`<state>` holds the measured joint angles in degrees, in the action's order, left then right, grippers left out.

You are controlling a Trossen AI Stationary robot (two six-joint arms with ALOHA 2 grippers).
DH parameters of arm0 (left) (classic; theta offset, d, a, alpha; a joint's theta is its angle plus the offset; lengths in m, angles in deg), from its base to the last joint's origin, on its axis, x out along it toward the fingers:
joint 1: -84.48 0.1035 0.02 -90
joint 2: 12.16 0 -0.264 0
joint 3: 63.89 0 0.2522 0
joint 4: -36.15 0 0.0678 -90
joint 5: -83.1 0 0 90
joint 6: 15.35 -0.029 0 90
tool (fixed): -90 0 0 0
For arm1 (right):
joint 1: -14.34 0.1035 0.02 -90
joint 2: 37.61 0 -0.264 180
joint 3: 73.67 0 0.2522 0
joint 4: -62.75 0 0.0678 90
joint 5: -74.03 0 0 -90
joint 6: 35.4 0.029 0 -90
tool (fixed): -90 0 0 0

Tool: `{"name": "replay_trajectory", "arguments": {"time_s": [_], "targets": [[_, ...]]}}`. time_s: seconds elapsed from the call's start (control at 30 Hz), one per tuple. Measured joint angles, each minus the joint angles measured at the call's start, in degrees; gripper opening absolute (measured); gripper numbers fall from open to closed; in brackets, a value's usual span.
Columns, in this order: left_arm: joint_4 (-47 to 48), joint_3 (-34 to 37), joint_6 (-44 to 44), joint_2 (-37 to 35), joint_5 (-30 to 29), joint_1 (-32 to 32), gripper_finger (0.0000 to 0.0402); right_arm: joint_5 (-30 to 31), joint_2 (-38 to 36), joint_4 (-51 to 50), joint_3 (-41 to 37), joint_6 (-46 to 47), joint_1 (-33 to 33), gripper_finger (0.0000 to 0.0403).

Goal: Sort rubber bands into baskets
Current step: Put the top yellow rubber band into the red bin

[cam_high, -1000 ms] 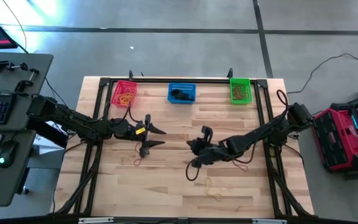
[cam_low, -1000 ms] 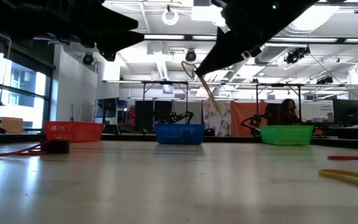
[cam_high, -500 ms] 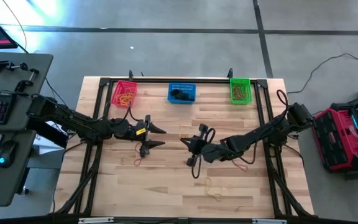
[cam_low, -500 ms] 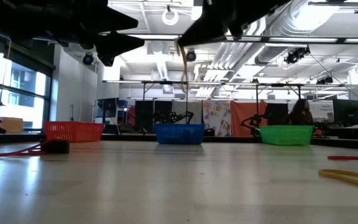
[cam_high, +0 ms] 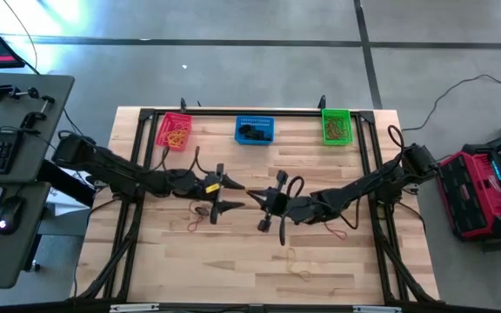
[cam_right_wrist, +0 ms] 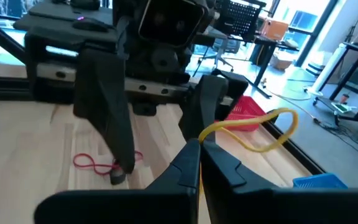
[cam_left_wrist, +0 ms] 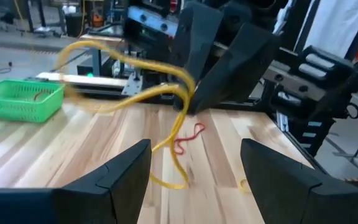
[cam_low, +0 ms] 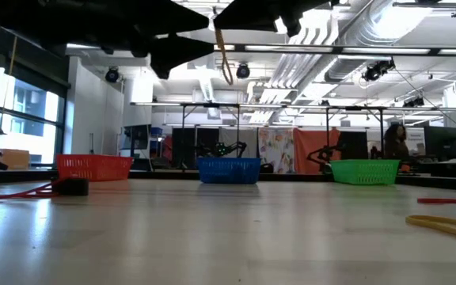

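Grippers meet nose to nose over the middle of the table (cam_high: 320,261), both lifted clear of the wood. The right gripper (cam_high: 252,195) has its fingers pinched tight on a yellow rubber band (cam_right_wrist: 257,134), which loops out from the tips and hangs in the air; the low view catches it as a thin tan strand (cam_low: 223,55) dangling high above the boards. Facing it, the left gripper (cam_high: 238,195) stands with its fingers (cam_left_wrist: 114,177) spread wide and nothing between them, the yellow loop (cam_left_wrist: 135,74) floating just ahead of that gap (close, but whether it touches either finger I cannot tell).

Down on the wood below the left arm lies a red rubber band (cam_high: 197,217), with a short black band (cam_right_wrist: 117,177) just beside it in the right wrist view. Another red band (cam_high: 341,229) lies below the right arm, and a yellow band rests nearer the front edge.

Along the far edge sit the three baskets, well apart from the action: the red-pink basket (cam_high: 174,131) with yellow loops inside, the blue basket (cam_high: 254,129) with dark pieces in it, and the green basket (cam_high: 337,126) with reddish loops.
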<state>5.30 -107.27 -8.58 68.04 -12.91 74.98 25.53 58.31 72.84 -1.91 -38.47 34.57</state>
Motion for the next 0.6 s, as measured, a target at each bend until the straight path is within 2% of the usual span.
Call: {"name": "replay_trajectory", "arguments": {"time_s": [0.43,0.6], "targets": [[0.17,-4.82,-2.91,5.86,-1.35,0.04,0.0237,-2.32,0.0,1.29,0.0,-0.44,0.06,0.0],[-0.26,-4.82,-2.95,5.84,-1.85,0.04,0.0188,-2.53,0.0,1.61,0.0,-0.44,0.07,0.0]]}}
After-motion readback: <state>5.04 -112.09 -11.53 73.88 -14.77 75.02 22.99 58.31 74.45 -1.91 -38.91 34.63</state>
